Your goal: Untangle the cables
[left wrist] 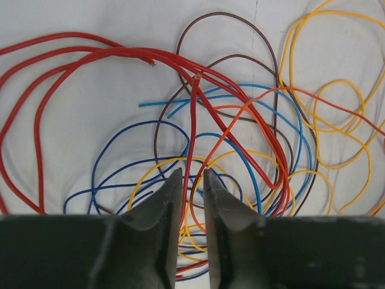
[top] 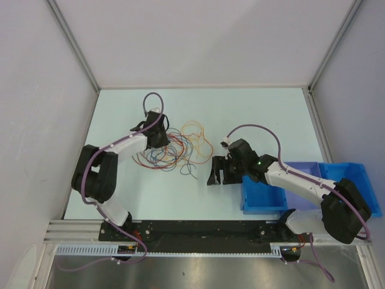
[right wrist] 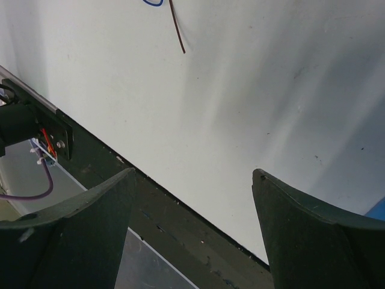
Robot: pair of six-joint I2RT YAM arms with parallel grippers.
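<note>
All cables (top: 183, 147) lie tangled mid-bench (top: 271, 114), none separated yet. The left gripper (left wrist: 192, 180) has narrow jaws around a red strand (left wrist: 192, 120), seemingly not pinching. The right gripper (right wrist: 194, 173) hangs wide open and empty near the front edge.

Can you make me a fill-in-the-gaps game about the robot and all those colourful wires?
1. The left pincer hovers over the tangle of cables; the cable running into the narrow gap between its fingers is ____.
2. The right pincer holds nothing, and it stands wide ____.
3. The bin nearest the right pincer is ____.

Missing words: red, open, blue.
</note>
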